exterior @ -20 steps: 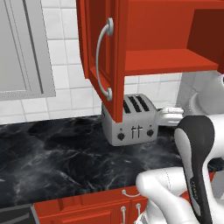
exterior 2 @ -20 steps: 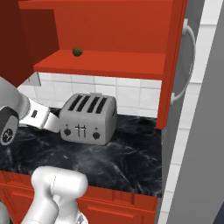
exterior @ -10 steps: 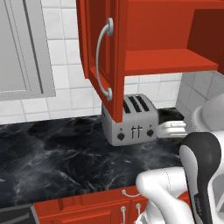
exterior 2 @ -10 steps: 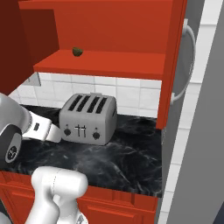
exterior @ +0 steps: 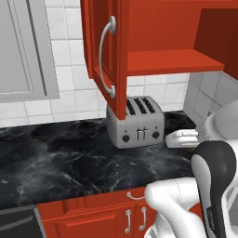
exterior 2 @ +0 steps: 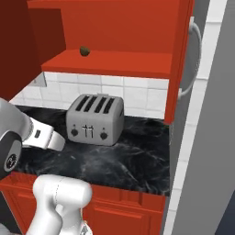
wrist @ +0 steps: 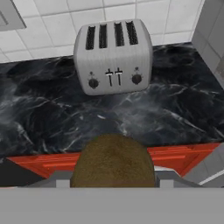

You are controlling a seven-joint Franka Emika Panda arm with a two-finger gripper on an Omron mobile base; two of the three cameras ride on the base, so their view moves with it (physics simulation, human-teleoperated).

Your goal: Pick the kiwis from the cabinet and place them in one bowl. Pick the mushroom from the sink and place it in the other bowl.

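Right now one kiwi (wrist: pixel 113 161) sits large at the bottom of the hand view, clamped in the tool (wrist: pixel 113 183), held above the front edge of the black marbled worktop (wrist: pixel 175 113). Another kiwi (exterior 2: pixel 84 51) rests on the shelf of the open red cabinet (exterior 2: pixel 137 64), near the shelf's left end. Below it a silver four-slot toaster (exterior 2: pixel 95 119) stands on the worktop against the white tiled wall (exterior: pixel 74 97).
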